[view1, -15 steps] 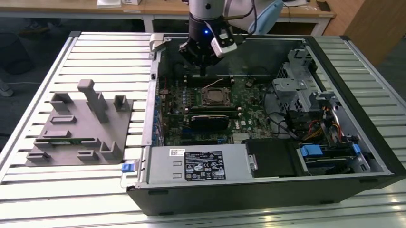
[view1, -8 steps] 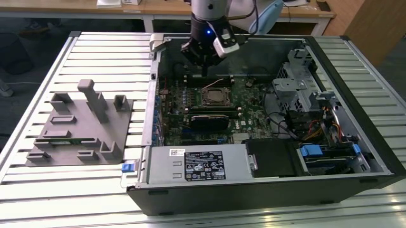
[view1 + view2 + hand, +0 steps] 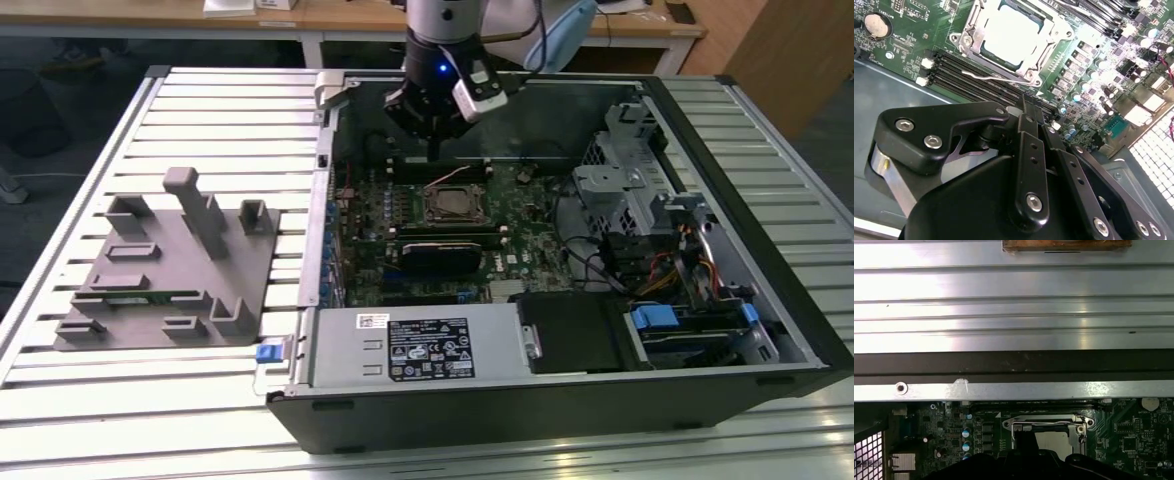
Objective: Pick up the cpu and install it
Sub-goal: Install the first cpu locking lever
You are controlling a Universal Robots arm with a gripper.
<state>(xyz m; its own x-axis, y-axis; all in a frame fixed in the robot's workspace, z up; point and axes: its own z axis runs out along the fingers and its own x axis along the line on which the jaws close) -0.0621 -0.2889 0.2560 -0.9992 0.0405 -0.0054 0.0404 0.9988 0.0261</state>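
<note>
The gripper hangs above the open computer case, over the motherboard; its fingers are pressed together, holding nothing. The cpu lies seated in the socket frame. The grey holder rests on the tabletop.

The fingertips of the gripper are hidden behind its own black linkage in the second wrist view, so whether anything is held cannot be told. The cpu is cut off by the gripper body in the first wrist view; its far corner is cropped by the picture's edge in the second wrist view. In the exterior view the socket is small, but the cpu can be made out in it
</note>
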